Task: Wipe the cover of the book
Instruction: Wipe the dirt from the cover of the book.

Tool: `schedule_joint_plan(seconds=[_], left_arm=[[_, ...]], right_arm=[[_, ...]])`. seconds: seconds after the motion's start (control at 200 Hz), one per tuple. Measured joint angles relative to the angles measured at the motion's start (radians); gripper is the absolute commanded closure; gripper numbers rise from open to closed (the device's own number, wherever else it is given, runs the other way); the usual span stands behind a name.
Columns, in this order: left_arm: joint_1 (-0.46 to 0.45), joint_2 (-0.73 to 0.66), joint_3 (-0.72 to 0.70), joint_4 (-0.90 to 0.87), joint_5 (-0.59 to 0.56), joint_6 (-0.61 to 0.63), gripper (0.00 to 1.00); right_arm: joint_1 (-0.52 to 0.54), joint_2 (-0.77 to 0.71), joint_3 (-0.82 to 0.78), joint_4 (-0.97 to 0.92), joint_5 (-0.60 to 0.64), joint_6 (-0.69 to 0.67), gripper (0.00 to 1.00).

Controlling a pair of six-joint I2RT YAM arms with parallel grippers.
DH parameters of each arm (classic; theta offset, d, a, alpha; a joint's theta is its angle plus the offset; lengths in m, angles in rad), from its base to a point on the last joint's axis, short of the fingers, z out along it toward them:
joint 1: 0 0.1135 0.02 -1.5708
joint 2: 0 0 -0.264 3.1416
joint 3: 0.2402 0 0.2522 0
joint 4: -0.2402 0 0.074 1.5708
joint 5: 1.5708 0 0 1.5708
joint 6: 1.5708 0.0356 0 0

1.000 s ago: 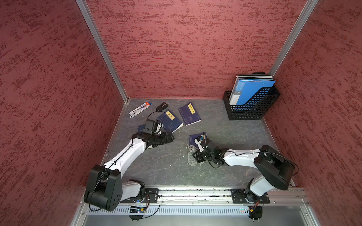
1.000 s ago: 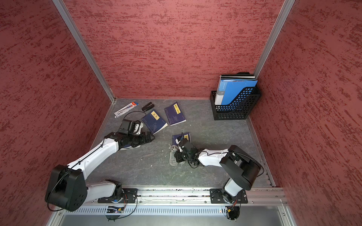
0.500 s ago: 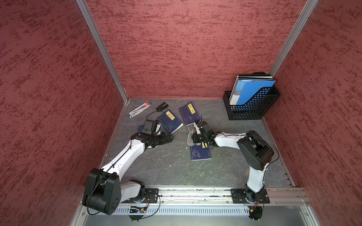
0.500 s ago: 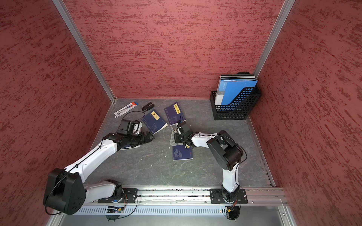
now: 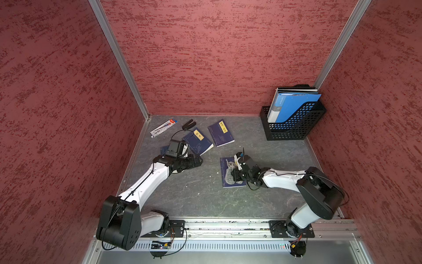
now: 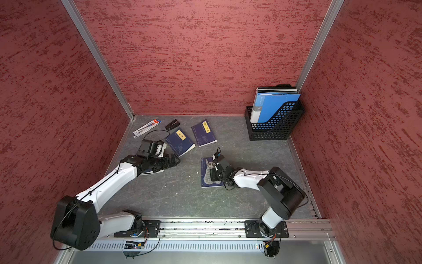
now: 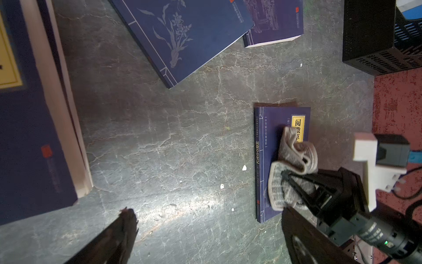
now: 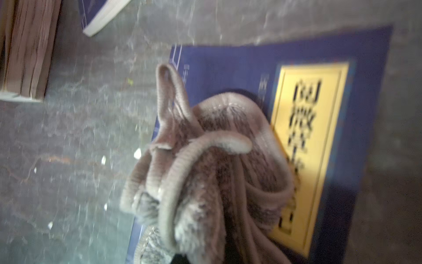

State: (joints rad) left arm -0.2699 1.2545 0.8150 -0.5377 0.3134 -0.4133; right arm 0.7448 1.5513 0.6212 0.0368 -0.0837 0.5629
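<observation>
Tabletop (image 5: 274,201): the grey stone-look surface is judged slick, so a light paperback can be pushed across it by a wiping stroke when nothing pins it.
File rack (image 5: 294,128): it is stood in the far corner, well apart from the work, and no contact is expected there.
Left gripper (image 5: 197,161): the jaws are spread wide and nothing is held. It is parked by the other books (image 5: 198,142), well apart from the wiped one, so no bracing is given.
Right gripper (image 5: 236,171): the jaws are clamped tight on the cloth (image 7: 292,160), low over the cover. If it is pressed lower, the cover can be scraped by fingertips instead of fabric.
Book (image 5: 225,184): it is laid flat, cover up, mid-table in front of the right arm. It can be dragged or turned, or its cover lifted, if a stroke is run off the open edge.
Other books: these can be struck if the wiped book is shoved towards them.
Cloth: it is bunched, with loose folds and a hem loop. Only a small patch is pressed down, so areas can be missed, and a fold can be snagged on a corner.
Title label (image 8: 308,148): it is partly covered by the cloth. Whether it is printed or stuck on cannot be told, but a raised edge could be caught.
Crumbs (image 7: 244,168): white specks are scattered just beside the spine and can be swept onto the cover by a returning stroke.
</observation>
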Motion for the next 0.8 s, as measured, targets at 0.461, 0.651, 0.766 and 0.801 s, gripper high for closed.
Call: schedule_joint_plan(seconds=[0.461,0.651,0.766,0.801], left_arm=[[-0.067,0.058,0.01,0.025,0.002,-0.002,0.0],[-0.11,0.05,0.014,0.031,0.0,-0.019,0.0],[-0.118,0.048,0.016,0.038,0.0,-0.023,0.0],[-0.119,0.049,0.017,0.04,0.0,-0.023,0.0]], right_arm=[[-0.162,0.122,0.16,-0.055,0.051,-0.022,0.92],[-0.199,0.233,0.303,-0.09,0.072,-0.101,0.92],[-0.198,0.194,0.247,-0.083,0.08,-0.099,0.91],[-0.194,0.167,0.216,-0.083,0.082,-0.095,0.91]])
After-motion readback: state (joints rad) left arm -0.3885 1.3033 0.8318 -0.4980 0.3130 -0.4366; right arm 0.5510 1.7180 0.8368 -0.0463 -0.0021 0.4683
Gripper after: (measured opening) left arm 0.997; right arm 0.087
